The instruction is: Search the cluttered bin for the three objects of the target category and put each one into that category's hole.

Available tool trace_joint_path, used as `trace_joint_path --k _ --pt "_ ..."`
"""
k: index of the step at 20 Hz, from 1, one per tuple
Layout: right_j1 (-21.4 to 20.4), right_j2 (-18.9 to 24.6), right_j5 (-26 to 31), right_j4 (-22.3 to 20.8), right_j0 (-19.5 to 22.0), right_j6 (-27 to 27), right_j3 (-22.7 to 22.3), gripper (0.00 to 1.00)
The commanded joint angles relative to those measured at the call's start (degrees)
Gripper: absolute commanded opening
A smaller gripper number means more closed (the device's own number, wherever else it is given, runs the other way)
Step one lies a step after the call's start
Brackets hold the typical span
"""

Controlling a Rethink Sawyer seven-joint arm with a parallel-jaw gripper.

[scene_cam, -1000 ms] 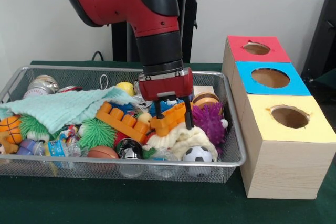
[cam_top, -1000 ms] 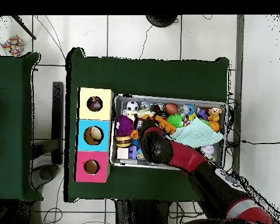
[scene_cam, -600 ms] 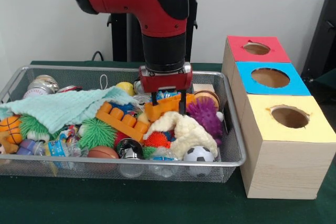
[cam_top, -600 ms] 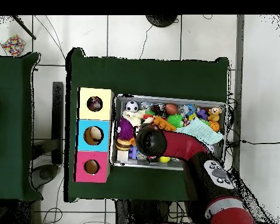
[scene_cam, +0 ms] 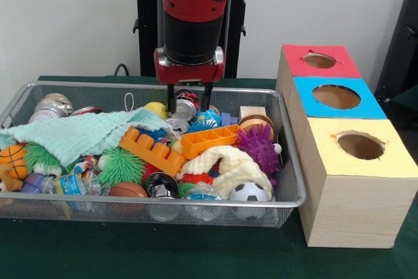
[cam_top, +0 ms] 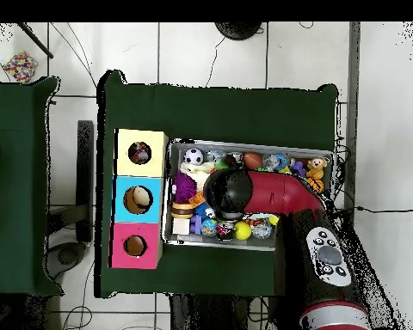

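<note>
My gripper (scene_cam: 189, 108) hangs open and empty over the back middle of the wire bin (scene_cam: 292, 161), fingertips just above a crushed can (scene_cam: 185, 105). An orange flat block (scene_cam: 210, 140) lies loose on the pile in front of it, apart from the fingers. Next to it are an orange studded brick (scene_cam: 151, 150), a purple spiky ball (scene_cam: 260, 147), a cream plush (scene_cam: 225, 165) and a soccer ball (scene_cam: 247, 192). At the right stand the red (scene_cam: 319, 61), blue (scene_cam: 336, 97) and yellow (scene_cam: 360, 146) hole boxes. Overhead, the arm (cam_top: 228, 191) hides the gripper.
A mint towel (scene_cam: 81, 133) covers the bin's left part, with a green spiky ball (scene_cam: 121, 165), a small basketball (scene_cam: 12, 155) and bottles below it. A yellow ball (scene_cam: 156, 108) sits by the gripper. Overhead, the yellow hole (cam_top: 139, 153) and blue hole (cam_top: 138, 199) show things inside.
The gripper was open around the orange flat block. Now the block lies in the bin, and the open gripper has risen and moved back and left.
</note>
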State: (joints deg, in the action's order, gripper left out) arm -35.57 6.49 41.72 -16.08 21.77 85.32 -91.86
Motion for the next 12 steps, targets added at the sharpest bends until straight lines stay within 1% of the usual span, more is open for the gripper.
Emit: trace_joint_path --k 1,4,6,8,12 --pt "-0.8 0.5 4.5 -6.1 0.9 -4.9 4.9 1.00" --pt "-1.2 1.8 3.7 -5.1 1.6 -3.4 4.0 1.00" --pt "-1.5 2.4 4.8 -5.2 1.8 -4.4 4.3 1.00" --pt "-2.0 2.3 5.8 -6.5 2.0 -6.4 5.1 1.00" --pt "-1.8 1.6 6.5 -8.5 2.5 -8.2 6.9 1.00"
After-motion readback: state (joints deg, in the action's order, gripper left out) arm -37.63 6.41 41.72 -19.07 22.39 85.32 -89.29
